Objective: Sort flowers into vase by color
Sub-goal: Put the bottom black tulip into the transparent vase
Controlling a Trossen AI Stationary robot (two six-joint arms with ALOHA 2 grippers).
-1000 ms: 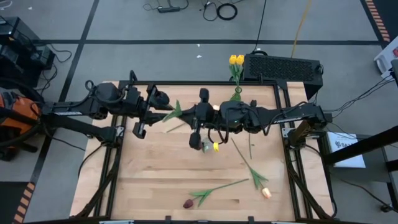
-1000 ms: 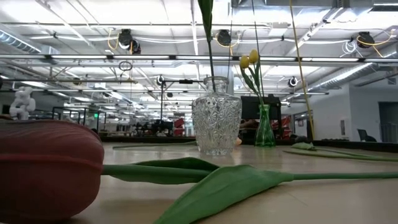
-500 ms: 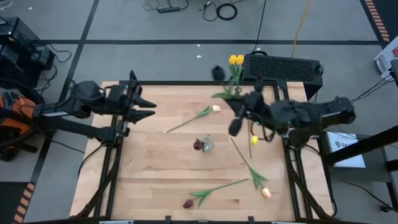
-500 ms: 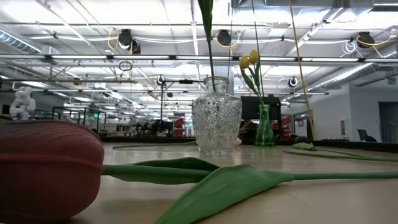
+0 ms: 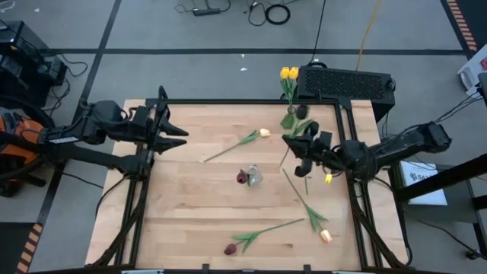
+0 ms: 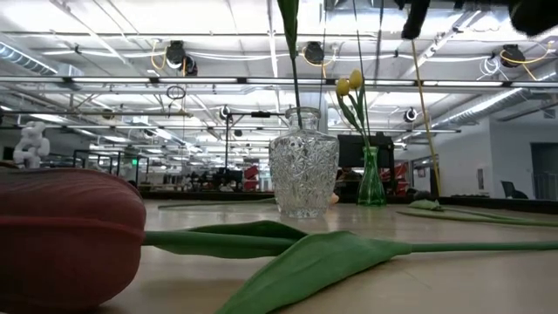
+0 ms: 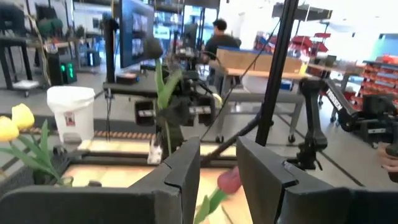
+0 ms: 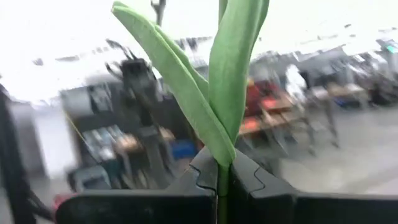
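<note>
My right gripper [image 5: 298, 151] is above the table's far right, beside the green vase [image 5: 289, 119] that holds two yellow tulips [image 5: 289, 73]. It is shut on a dark tulip, whose head [image 5: 328, 179] shows beside the arm. My left gripper [image 5: 179, 132] is open and empty at the far left. A clear glass vase [image 5: 254, 176] at the centre holds a maroon tulip [image 5: 241, 178]. A peach tulip [image 5: 264, 132], another peach tulip [image 5: 326, 236] and a maroon tulip [image 5: 230, 249] lie flat on the table. My right gripper pinches the dark tulip's thin green stem [image 8: 222, 180] between its two fingers, just below the leaves [image 8: 231, 74]. The fingers lie level and across the stem. The leaves stand up above the fingers, and the flower is lifted clear of the table.
A black box [image 5: 346, 81] stands behind the table's far right corner. The maroon tulip's head [image 6: 70, 235] and leaves [image 6: 305, 262] fill the near part of the low view, with the glass vase [image 6: 302, 174] behind them. People and benches show in the room beyond.
My right gripper has gone from above the glass vase toward the table's right edge, carrying the dark tulip. My left gripper has drawn back a little toward the left edge. The far peach tulip now lies uncovered on the table.
</note>
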